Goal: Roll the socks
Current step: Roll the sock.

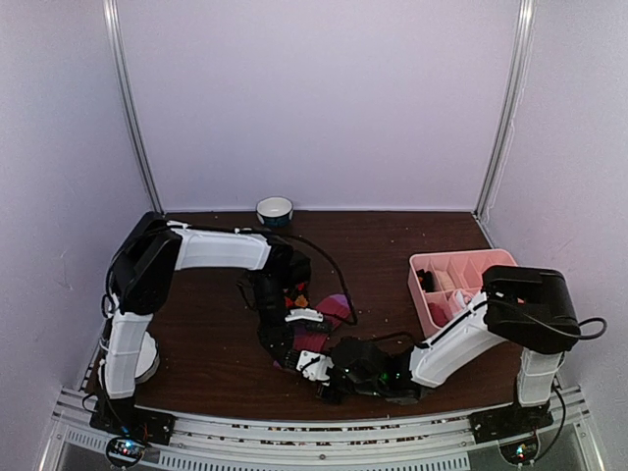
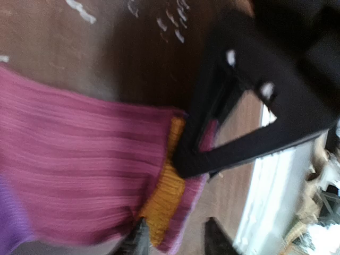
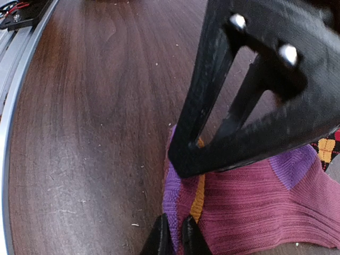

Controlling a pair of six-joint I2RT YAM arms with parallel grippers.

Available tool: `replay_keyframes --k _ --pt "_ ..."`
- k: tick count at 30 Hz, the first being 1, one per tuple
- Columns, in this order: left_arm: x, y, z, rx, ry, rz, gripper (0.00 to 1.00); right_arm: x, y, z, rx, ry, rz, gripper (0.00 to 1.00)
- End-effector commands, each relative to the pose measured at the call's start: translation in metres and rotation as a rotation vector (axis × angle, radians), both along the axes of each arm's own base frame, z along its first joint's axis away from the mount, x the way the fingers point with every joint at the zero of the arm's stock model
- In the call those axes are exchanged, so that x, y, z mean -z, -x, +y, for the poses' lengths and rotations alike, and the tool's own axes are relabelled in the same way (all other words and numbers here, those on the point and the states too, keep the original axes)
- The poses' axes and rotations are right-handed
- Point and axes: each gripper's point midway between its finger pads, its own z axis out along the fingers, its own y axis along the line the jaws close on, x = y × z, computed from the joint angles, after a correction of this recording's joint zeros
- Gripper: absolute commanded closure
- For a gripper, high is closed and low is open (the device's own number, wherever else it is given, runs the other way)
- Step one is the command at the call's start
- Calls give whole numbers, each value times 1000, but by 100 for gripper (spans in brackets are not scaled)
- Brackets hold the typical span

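Top external view, item 1: striped sock (image 1: 336, 307), purple-magenta with an orange end. It lies flat at the middle of the brown surface (image 1: 206, 324) and is largely covered by the 2 arms that meet over it.

Item 2: argyle sock (image 1: 299, 296), black with red, orange and yellow diamonds. It sits at the far end of the striped sock, and only a small patch shows. Whether the 2 socks overlap cannot be told.

Other items: pink bin (image 1: 420, 294) with compartments, on the right side of the surface, well apart from the socks. Bowl (image 1: 275, 210) at the far edge.

Left wrist view (blurred): left gripper (image 2: 178, 241) is partly open, its fingertips clearly apart. 1 tip touches the orange end and nothing is clamped. A black finger of the other arm bears down on the same orange end.

Right wrist view: right gripper (image 3: 175, 239) is almost fully closed. Its 2 tips pinch the purple edge of the striped sock just beside the orange band.

Orientation: the striped sock's long axis runs from near to far. The orange end points toward the white rail (image 2: 265, 202) at the near edge, and the body stretches away toward the argyle sock.
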Motion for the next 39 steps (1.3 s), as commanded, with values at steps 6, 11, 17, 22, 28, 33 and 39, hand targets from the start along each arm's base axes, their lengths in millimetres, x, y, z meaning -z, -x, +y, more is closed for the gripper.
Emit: replay_keyframes --k 6,11,17,22,28,33,39 --pt "-86 -77 -13 -131 332 -620 28 51 16 -39 58 24 380 99" --pt "-93 -139 32 -373 181 -908 2 56 19 -50 81 -10 497 100" --pt "-71 -115 32 -189 241 -817 17 60 14 -58 129 -34 645 100" --pt "-45 -46 20 101 346 -722 30 76 7 -75 244 -21 813 100" --pt "-34 -23 -4 165 419 -675 38 96 17 -85 290 -5 962 100" --pt "-26 -23 -25 177 431 -651 45 104 20 -88 305 34 991 100" --pt "-10 -21 -36 190 396 -574 59 101 15 -89 314 20 993 100"
